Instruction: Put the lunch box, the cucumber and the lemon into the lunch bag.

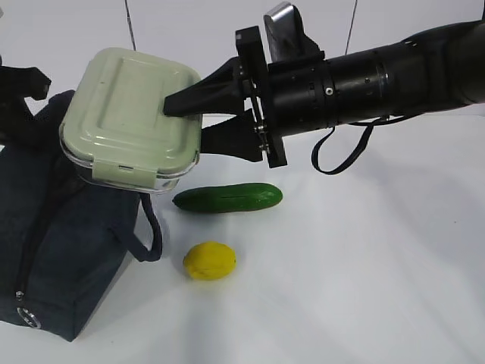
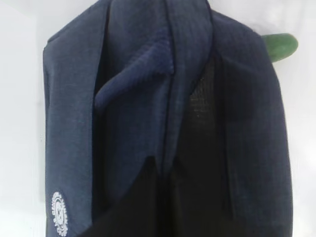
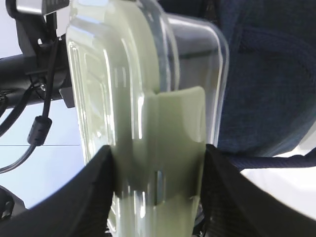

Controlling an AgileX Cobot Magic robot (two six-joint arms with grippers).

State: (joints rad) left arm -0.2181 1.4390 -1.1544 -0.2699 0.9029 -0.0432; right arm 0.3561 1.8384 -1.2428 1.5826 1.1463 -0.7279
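Clamped across its thickness in the right gripper (image 1: 198, 121), one finger (image 1: 201, 94) on the pale green lid and one beneath, the lunch box (image 1: 130, 117) held aloft and tilted over the right end of the lunch bag (image 1: 57, 250). Lying on the white table (image 1: 364, 265) just right of the bag, the cucumber (image 1: 227, 198), with the lemon (image 1: 209, 260) near it toward the camera, neither touching. Closed tight on a fold of the bag's navy fabric, seemingly, the left gripper (image 2: 160, 197), dark at the bottom of its wrist view.

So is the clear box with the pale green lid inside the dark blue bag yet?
Not yet. The clear box with the pale green lid hangs tilted above the dark blue fabric bag, gripped by the right gripper.
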